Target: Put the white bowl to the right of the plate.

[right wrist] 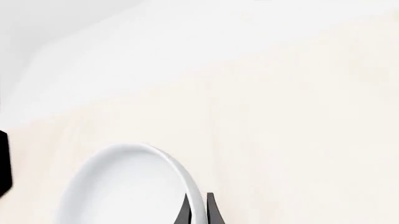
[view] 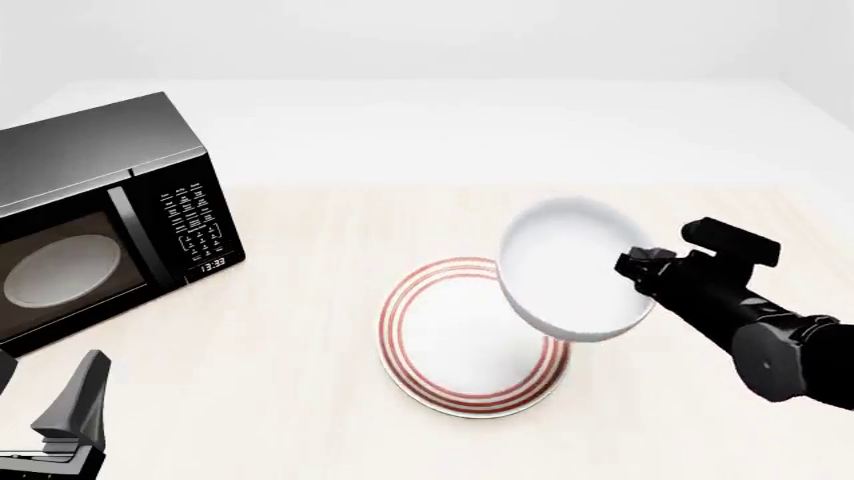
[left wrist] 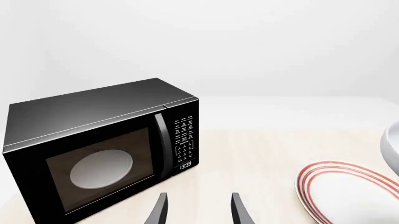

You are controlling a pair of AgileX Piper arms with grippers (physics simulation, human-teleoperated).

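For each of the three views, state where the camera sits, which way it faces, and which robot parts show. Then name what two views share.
Front view: fixed above and behind the arms, facing forward and down at the table; right gripper holds the white bowl tilted over the plate.
Left wrist view: behind the left gripper, facing the microwave.
Right wrist view: behind the right gripper, its fingers clamping the bowl's rim.
Shared: front and left wrist views both show microwave and plate.

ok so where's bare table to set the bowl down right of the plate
Bare table lies right of the plate, under the right pincer holding the white bowl. Bare too between plate and microwave. The bowl overlaps the plate's right edge.
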